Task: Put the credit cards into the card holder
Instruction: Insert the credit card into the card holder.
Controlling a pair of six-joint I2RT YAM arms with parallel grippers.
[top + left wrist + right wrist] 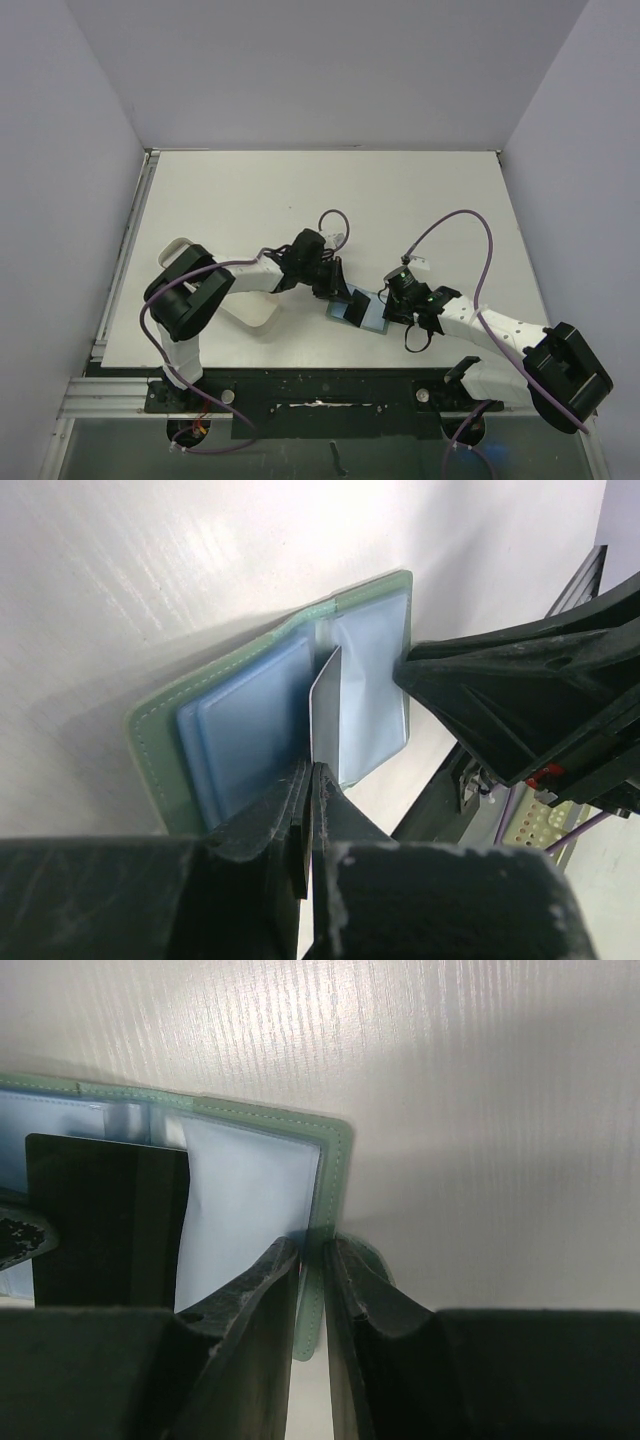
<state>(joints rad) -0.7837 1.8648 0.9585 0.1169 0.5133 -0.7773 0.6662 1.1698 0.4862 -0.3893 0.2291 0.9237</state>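
The card holder lies open on the white table between the two arms, sage green outside and light blue inside. My left gripper is shut on a credit card. The card stands on edge with its far end at the holder's middle fold, against the right pocket. In the right wrist view the same card looks dark and flat over the blue pockets. My right gripper is shut on the holder's green edge by the snap tab. Both grippers, left and right, meet over the holder.
A white tray sits partly under the left arm's forearm. The table's near edge and the black mounting rail run close in front of the holder. Purple cables loop above the right arm.
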